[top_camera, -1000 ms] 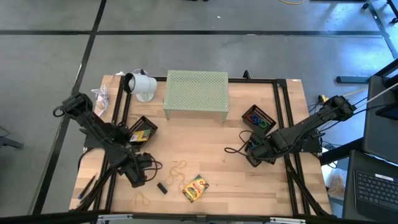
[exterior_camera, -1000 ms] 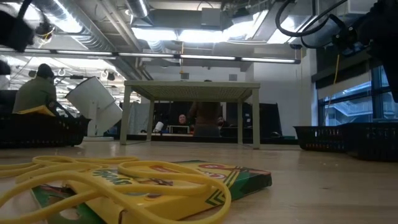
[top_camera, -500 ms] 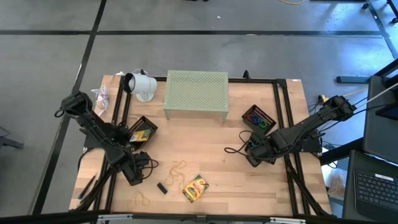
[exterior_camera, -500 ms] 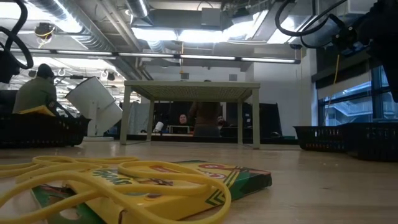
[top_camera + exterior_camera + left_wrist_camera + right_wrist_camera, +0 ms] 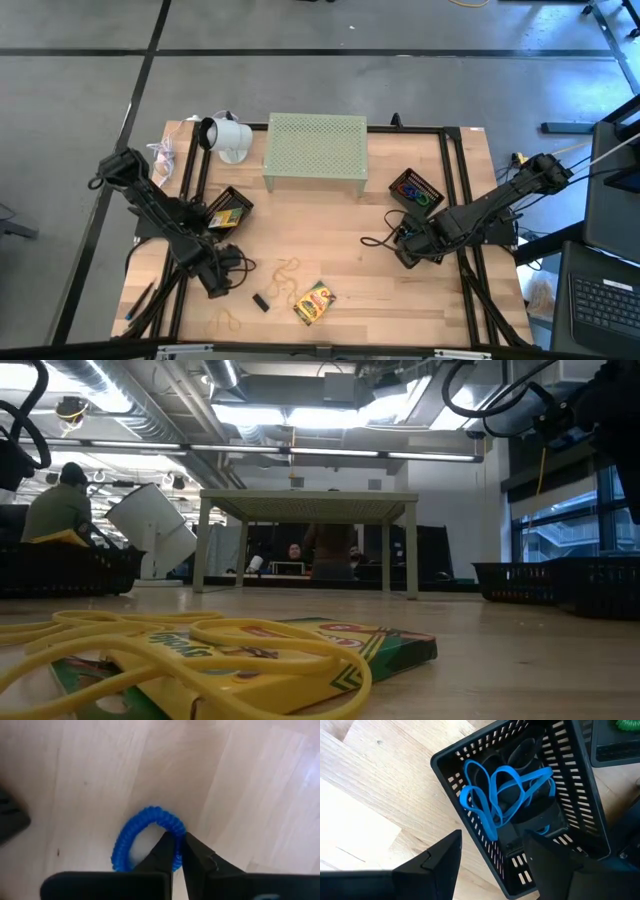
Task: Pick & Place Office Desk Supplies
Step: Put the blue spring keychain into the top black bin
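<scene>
Left wrist view, left claw (image 5: 180, 851) pinching blue coil ring (image 5: 135, 832)

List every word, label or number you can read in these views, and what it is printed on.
None can be read for certain.
Crayon box: printing on its lid is blurred in the low view.
Same box in the high view: print too small.
Box in the left mesh tray: too small.

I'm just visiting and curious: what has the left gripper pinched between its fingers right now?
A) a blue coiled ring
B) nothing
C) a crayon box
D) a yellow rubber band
A: in the left wrist view the left gripper has its fingers shut on the rim of the blue coiled ring, which lies on the wooden table.
</scene>
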### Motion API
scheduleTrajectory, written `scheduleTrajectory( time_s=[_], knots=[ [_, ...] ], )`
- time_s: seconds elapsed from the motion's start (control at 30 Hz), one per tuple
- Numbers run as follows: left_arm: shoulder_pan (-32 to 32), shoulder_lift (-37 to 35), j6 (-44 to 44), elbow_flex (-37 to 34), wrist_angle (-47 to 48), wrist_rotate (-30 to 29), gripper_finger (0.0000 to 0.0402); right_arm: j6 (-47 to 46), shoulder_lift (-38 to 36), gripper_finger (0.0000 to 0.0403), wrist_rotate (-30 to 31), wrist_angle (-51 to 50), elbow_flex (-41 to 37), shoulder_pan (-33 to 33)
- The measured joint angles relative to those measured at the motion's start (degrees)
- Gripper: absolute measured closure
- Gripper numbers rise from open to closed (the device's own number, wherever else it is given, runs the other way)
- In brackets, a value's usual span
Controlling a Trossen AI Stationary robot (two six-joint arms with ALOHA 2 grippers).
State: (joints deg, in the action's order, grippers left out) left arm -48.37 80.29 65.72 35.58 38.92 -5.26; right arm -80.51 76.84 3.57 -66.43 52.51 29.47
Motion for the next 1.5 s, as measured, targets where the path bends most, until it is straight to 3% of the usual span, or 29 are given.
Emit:
scheduleTrajectory(
  time_s=[0.23,0.47,0.6,0.73,0.93,1.2,1.33,1.5],
  knots=[
    [2.2,-0.1,-7.6,4.8,-0.7,-5.5,0.0384,2.1,0.0,0.0191,-0.2,3.4,0.0,0.0],
    [4.5,-0.2,-17.8,11.8,-3.3,-14.8,0.0385,9.5,0.0,0.0191,0.3,16.5,0.0,0.0],
    [5.3,-0.2,-27.1,14.7,-9.7,-20.4,0.0385,20.3,0.0,0.0191,6.3,30.8,0.0,0.0],
    [5.9,-0.2,-40.0,15.1,-21.8,-24.0,0.0385,39.3,0.0,0.0191,16.3,48.2,0.0,0.3],
    [6.7,-0.2,-58.8,15.2,-38.0,-23.7,0.0385,68.4,0.0,0.0191,19.4,68.1,0.0,0.7],
    [9.6,-0.2,-76.8,15.2,-53.8,-17.5,0.0384,90.5,4.3,0.0191,14.1,88.6,0.1,0.6],
    [11.9,-0.3,-82.6,15.2,-58.4,-11.2,0.0384,97.5,9.8,0.0191,11.5,99.0,0.0,0.6],
    [14.8,-0.3,-85.2,15.2,-61.1,-5.5,0.0384,97.6,14.4,0.0191,10.4,105.2,0.0,-0.4]
  ],
)
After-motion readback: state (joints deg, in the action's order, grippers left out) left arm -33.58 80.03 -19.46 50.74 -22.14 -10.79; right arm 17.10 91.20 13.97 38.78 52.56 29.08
